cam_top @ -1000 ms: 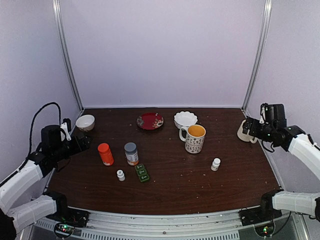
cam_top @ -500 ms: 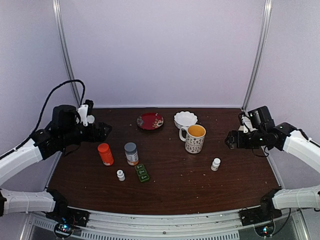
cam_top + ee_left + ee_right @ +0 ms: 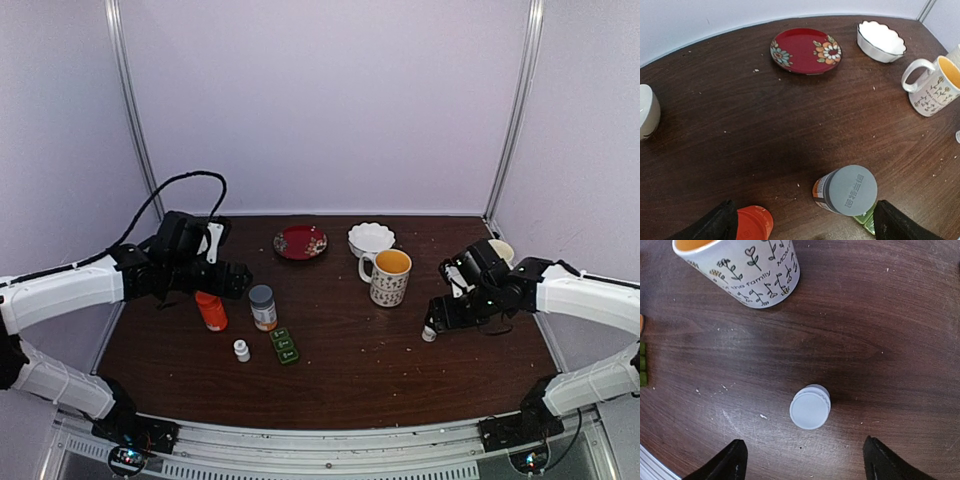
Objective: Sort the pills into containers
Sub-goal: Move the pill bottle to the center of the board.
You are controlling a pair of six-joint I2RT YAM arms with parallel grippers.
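Red plate [image 3: 805, 50], patterned mug [image 3: 931, 91], orange bottle [image 3: 211, 308]

Dark-green pill box [image 3: 285, 345], row of pale-marked lids, lying flat and angled on counter [image 3: 360, 375], near-left of centre

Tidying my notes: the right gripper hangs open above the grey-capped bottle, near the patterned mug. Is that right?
Not quite. The right wrist view shows the right gripper hanging open above a small white-capped bottle, near the patterned mug. The grey-capped bottle stands further left on the table.
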